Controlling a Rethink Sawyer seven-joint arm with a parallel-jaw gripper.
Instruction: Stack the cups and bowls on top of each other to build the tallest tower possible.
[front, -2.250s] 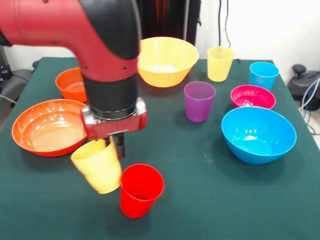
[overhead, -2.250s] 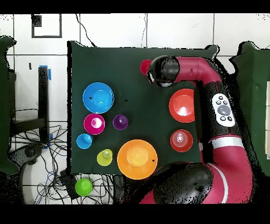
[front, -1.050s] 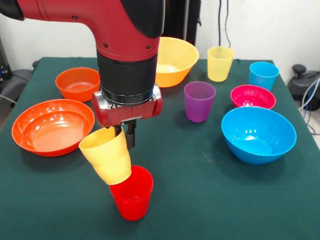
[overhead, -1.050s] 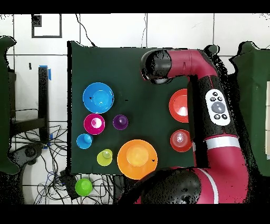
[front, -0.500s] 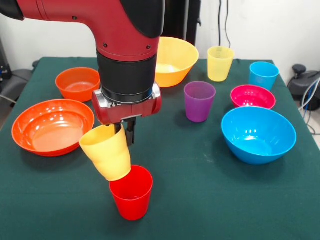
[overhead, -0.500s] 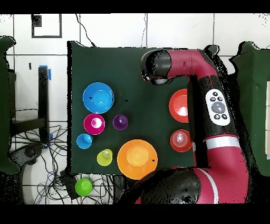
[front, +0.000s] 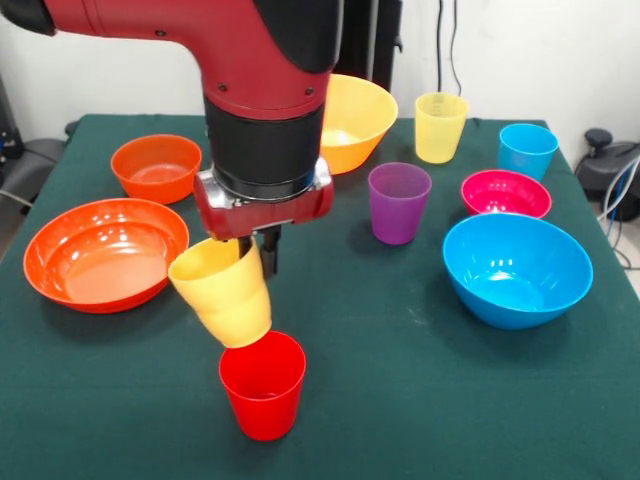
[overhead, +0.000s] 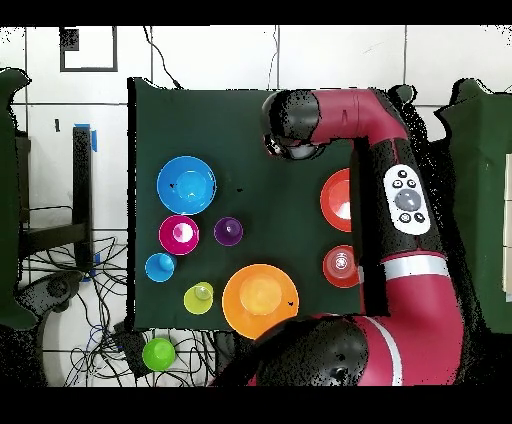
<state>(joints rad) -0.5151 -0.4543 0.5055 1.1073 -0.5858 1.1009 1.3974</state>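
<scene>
Yellow cup tilted over the red cup, not yet nested.

The fingers (front: 262, 252) are clamped on the rim of the pale yellow cup (front: 224, 293), which hangs tilted, its base touching or just above the rim of the red cup (front: 263, 384) standing upright at the near edge of the green surface (front: 420, 400). The yellow cup's long axis leans off vertical, so it probably needs straightening before seating. Both cups are smooth, tapered plastic.

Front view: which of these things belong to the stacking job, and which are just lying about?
Job: end effector gripping the tilted yellow cup; red cup; purple cup; pale yellow cup; blue cup; large yellow-orange bowl; large blue bowl; wide orange bowl; small orange bowl; magenta bowl.

Lying about: cables beside the table; green round object off the table.
</scene>
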